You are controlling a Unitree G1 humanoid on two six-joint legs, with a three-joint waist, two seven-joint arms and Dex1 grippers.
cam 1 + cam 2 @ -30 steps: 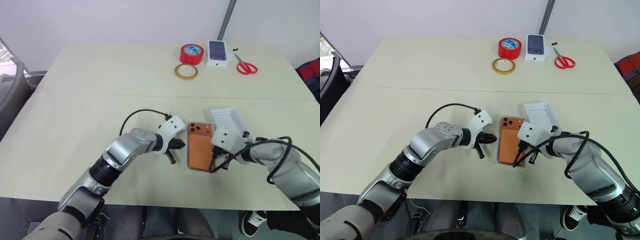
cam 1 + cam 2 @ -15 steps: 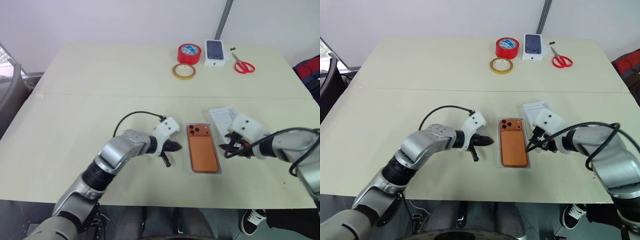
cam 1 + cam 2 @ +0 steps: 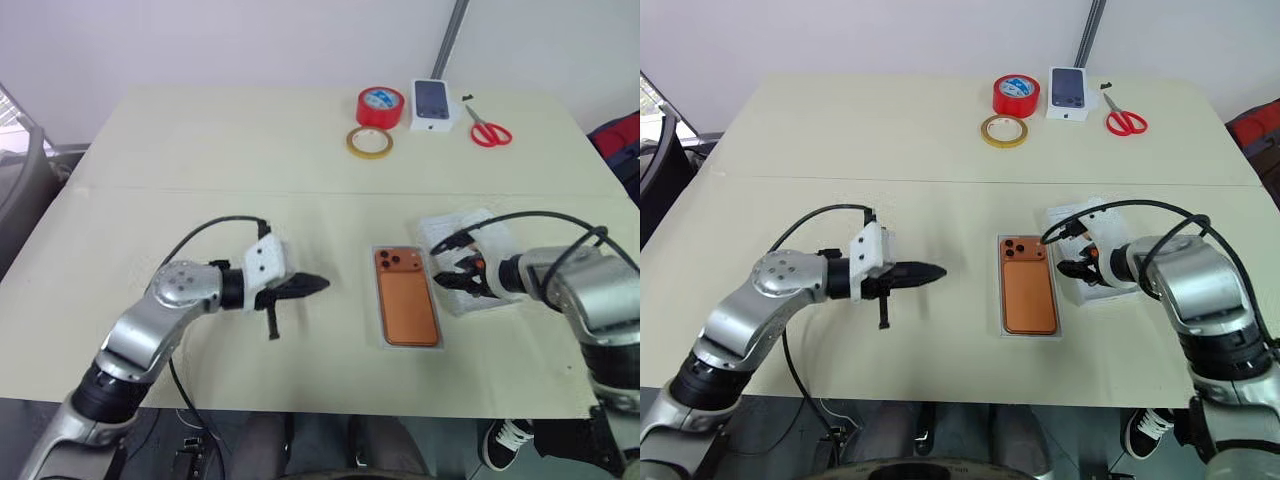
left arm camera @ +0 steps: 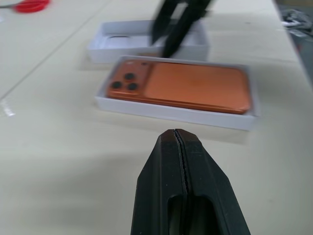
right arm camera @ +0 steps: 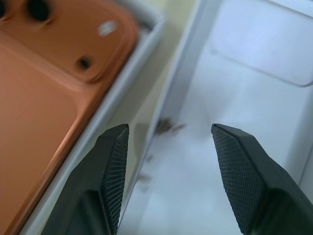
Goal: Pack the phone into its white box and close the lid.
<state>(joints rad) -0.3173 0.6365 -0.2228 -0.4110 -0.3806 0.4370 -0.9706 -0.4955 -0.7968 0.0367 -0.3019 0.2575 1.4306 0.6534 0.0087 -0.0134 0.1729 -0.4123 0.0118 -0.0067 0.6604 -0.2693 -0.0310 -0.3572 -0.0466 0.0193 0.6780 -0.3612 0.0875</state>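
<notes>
Left eye view: phone (image 3: 406,308) sitting in white box (image 3: 432,342) now, mid-surface. Left end effector (image 3: 318,283) pulling away leftward, fingers pressed together. Right end effector (image 3: 447,277) closing, fingers apart, hovering over lid (image 3: 455,221) beside box. Lid grab looking next, probably.

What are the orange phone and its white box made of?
The phone looks like metal or glass with a smooth matte orange back: it gives a soft sheen, and its dark lenses look glassy. Which of the two cannot be told. The box looks like stiff white cardboard: thin straight walls, sharp corners, dull finish. Plastic cannot be ruled out.
</notes>
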